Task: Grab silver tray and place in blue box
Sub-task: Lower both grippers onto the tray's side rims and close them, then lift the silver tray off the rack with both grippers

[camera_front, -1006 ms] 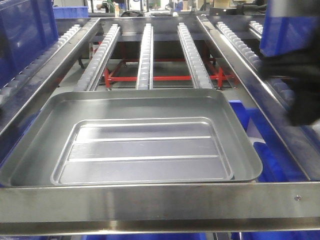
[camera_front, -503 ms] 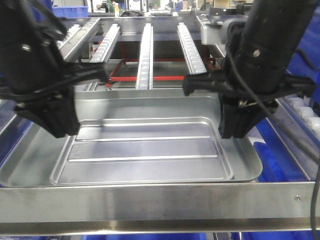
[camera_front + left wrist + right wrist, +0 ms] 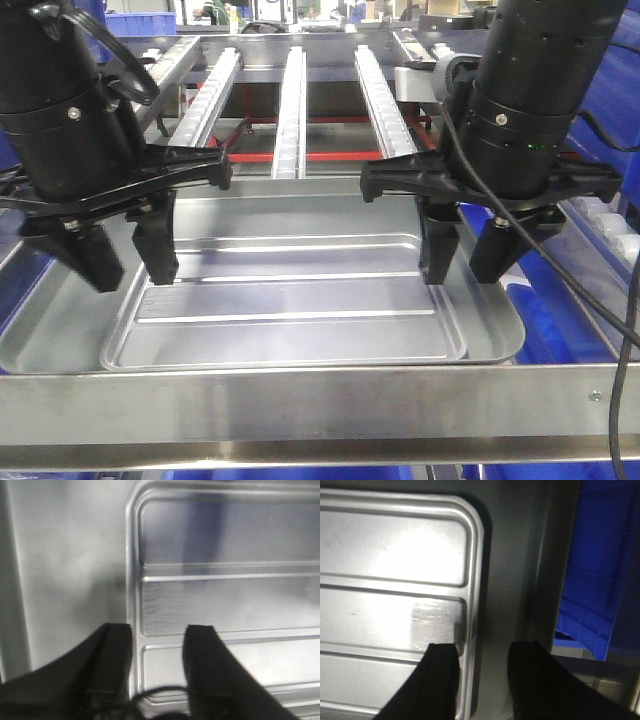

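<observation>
The silver tray (image 3: pixel 300 300) lies flat on the roller rack, just behind the front rail. My left gripper (image 3: pixel 125 262) hangs open over the tray's left side, its jaws astride the edge of the recessed centre (image 3: pixel 225 600). My right gripper (image 3: pixel 467 258) is open over the tray's right side, one finger (image 3: pixel 442 680) above the recessed centre (image 3: pixel 395 555) and the other above the sloped rim. Neither gripper holds anything. Part of the blue box (image 3: pixel 600 580) shows beyond the tray's right edge and lower than it (image 3: pixel 545 320).
A straight steel rail (image 3: pixel 320 405) runs across in front of the tray. Three roller tracks (image 3: pixel 290 90) run back from it over a red frame (image 3: pixel 330 155). Steel side rails border the rack. A black cable (image 3: pixel 612 330) hangs from the right arm.
Both arms have come into view and down over the tray. In the last half second their fingers have squared up over the tray's left and right sides. The tray has not moved.
</observation>
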Controlling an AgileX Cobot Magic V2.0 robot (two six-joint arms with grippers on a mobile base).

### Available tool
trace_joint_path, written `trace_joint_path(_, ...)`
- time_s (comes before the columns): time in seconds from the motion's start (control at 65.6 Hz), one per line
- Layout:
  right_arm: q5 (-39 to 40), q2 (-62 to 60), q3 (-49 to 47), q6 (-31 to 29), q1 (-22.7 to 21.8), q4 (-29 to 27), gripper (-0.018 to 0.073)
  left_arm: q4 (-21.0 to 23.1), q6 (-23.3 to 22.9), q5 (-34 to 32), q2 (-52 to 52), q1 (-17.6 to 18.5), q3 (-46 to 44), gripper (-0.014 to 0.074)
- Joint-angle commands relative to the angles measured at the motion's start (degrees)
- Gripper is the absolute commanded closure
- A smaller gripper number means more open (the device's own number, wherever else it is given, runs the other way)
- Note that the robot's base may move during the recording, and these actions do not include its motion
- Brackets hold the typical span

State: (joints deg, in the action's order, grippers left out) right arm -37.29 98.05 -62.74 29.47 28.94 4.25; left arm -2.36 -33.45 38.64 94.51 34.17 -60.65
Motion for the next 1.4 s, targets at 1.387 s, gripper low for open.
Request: trace_joint_path(1.387, 5.05, 1.15, -1.81, -0.53, 0.02, 0.34, 0.0503, -0.97, -1.51, -3.12, 2.60, -1.88, -2.22, 0.0697)
